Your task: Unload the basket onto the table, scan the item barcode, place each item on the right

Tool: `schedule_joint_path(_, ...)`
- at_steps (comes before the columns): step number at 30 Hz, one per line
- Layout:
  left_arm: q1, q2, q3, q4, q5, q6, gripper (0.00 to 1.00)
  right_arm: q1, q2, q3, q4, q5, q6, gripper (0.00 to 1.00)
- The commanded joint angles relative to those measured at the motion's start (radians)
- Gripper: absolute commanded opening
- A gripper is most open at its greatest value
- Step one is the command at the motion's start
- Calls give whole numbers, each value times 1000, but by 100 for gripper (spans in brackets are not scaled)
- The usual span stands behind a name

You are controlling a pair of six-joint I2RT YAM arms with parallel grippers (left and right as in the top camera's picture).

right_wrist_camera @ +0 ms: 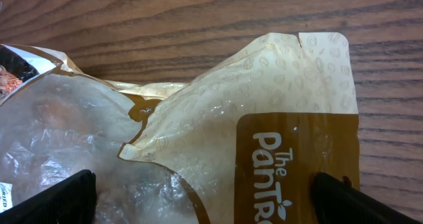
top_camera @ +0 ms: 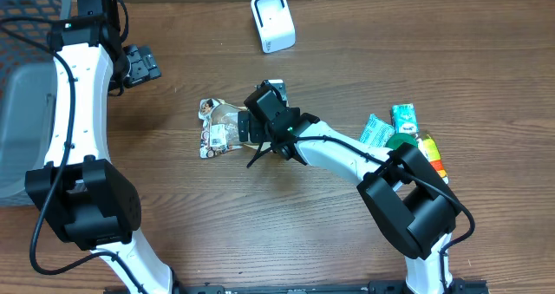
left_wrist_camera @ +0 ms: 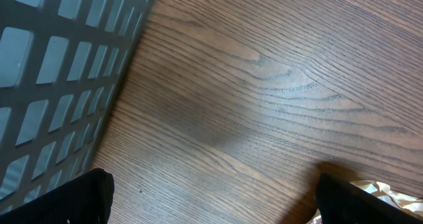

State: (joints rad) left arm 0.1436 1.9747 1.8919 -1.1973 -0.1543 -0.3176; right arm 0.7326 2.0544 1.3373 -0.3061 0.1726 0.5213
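The item is a clear and tan snack bag with white "The Pantry" lettering, lying flat in the middle of the table. In the right wrist view the bag fills much of the frame. My right gripper hovers just over the bag's right part, open, and its two black fingertips straddle the bag without gripping it. My left gripper is open over bare wood at the back left, beside the basket; nothing lies between its fingertips. A white barcode scanner stands at the back centre.
A grey slatted basket fills the left edge, and its wall is close to my left gripper. At the right lie a green carton, a teal packet and a bottle. A crinkled bag corner shows.
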Motion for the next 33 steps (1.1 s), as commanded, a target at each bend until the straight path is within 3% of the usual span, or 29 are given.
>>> schedule_joint_path(1,-6,-17,7,1,-3,-4,100,-8,34,12,-10,-17,-5,100)
schedule_joint_path(11,-6,-17,7,1,-3,-4,99,-78,26,15,-179,-8,-52,100)
schedule_joint_path(18,-6,-17,7,1,-2,-4,100,-148,-112,164,-446,-43,-53,100)
schedule_joint_path(22,-6,-17,7,1,-3,-4,100,-143,-124,169,-419,-127,-56,100)
schedule_joint_path(33,-6,-17,7,1,-2,-4,100,-109,-27,167,-395,-62,-55,100)
